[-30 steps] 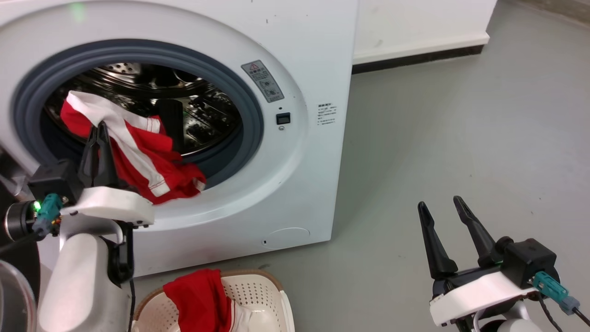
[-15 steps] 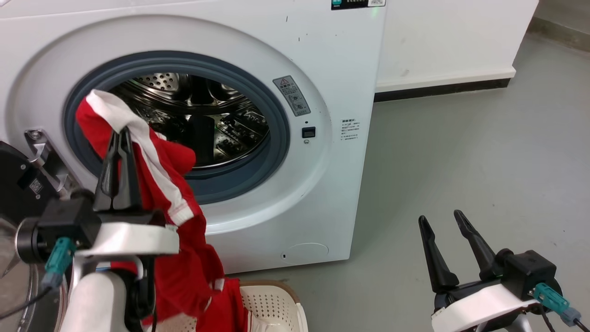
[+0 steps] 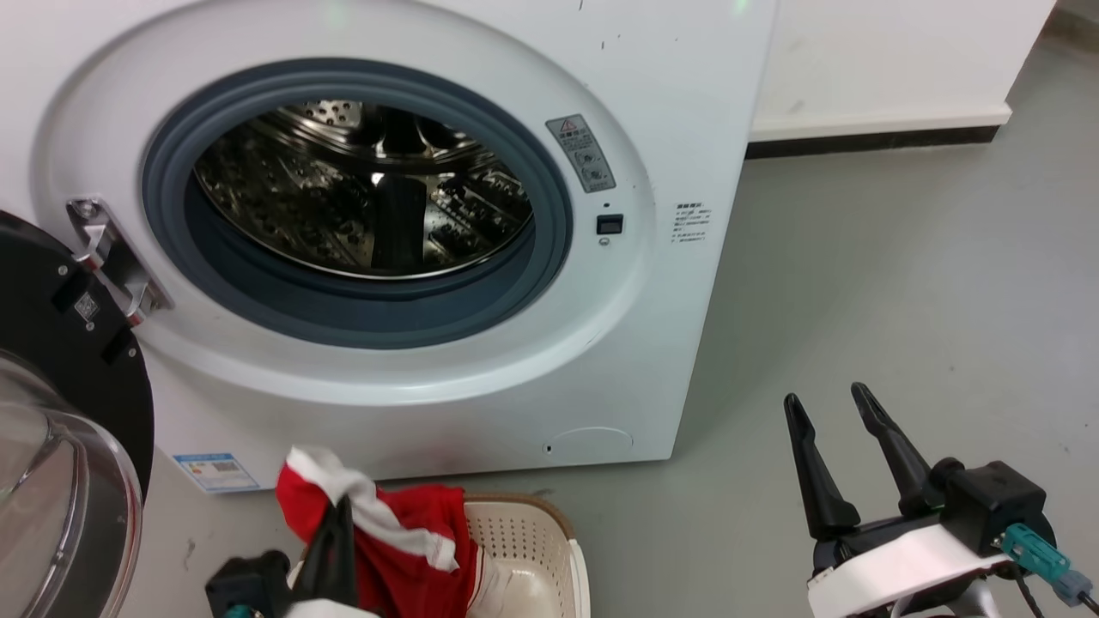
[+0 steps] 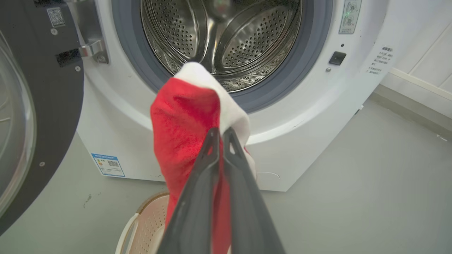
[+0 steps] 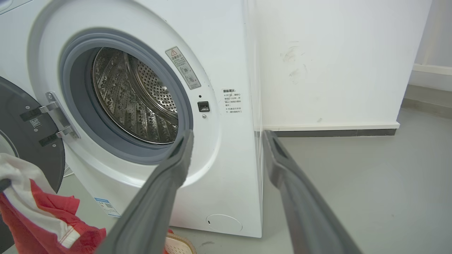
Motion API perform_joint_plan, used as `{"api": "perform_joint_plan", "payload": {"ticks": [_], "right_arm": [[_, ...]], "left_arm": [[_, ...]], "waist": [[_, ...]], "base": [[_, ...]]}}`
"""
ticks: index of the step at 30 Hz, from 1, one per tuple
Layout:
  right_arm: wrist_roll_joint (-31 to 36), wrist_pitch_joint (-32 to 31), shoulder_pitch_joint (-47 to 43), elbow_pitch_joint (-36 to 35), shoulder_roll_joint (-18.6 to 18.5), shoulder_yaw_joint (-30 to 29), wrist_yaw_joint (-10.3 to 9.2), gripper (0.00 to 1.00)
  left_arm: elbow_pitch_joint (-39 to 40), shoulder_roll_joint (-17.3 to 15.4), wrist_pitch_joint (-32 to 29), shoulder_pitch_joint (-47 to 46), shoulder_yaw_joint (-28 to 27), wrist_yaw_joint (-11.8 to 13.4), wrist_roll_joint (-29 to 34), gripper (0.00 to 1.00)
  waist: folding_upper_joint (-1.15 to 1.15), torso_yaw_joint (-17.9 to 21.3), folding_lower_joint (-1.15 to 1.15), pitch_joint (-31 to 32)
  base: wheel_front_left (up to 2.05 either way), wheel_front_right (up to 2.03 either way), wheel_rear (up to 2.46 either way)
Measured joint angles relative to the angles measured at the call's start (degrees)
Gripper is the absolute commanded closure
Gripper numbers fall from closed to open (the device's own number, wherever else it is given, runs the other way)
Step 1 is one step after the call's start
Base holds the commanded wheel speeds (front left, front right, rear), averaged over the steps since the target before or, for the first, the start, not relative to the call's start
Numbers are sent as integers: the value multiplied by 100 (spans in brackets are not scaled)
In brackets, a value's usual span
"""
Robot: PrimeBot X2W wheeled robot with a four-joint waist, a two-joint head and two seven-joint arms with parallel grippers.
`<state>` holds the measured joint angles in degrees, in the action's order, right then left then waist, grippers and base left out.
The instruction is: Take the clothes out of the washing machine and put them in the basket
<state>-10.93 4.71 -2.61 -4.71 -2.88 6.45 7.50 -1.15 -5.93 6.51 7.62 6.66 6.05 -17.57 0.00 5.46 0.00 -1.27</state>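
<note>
Lowered from the porthole of the large white front-loading washing machine [image 3: 670, 129], the bright red, white-striped fabric garment [image 3: 403, 532] is held over the cream perforated plastic basket [image 3: 537, 549] by the left gripper [image 3: 339, 524], while the right gripper [image 3: 824, 396] is raised upright, spread and unloaded. From the left wrist, both fingers [image 4: 208, 165] are seen pinched together on the fabric. From the right wrist, a wide gap is shown between that gripper's fingertips.

Your right gripper [image 3: 824, 397] had two long, dark fingers [image 3: 814, 481] tapering to narrow tips, set in a curved white shell [image 3: 893, 566]. Beside them sat a boxy black block [image 3: 987, 502] with a teal plug [image 3: 1035, 554] and a grey cable [image 3: 1075, 590]. Your left gripper [image 4: 221, 131] had matching matte fingers and a similar black block [image 3: 245, 584].
</note>
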Motion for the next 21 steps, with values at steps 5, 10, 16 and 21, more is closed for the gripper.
{"api": "perform_joint_plan", "payload": {"ticks": [5,10,16,21], "right_arm": [[-1,31,158,-9,0,51,1,0],[-2,85,335,-2,0,73,0,0],[-1,127,626,46,0,175,0,0],[18,209,961,104,-1,235,0,0]], "left_arm": [[-1248,123,283,-68,55,-102,-242,100],[-2509,212,549,-582,56,-235,-510,100],[-4065,250,767,-1467,11,-326,-600,100],[-5199,268,832,-2447,-32,-331,-588,100]], "waist": [[0,-81,0,-291],[0,-109,1,-642],[0,-75,1,-1158],[0,31,1,-1778]], "base": [[0,0,0],[0,0,0],[0,0,0],[0,0,0]]}}
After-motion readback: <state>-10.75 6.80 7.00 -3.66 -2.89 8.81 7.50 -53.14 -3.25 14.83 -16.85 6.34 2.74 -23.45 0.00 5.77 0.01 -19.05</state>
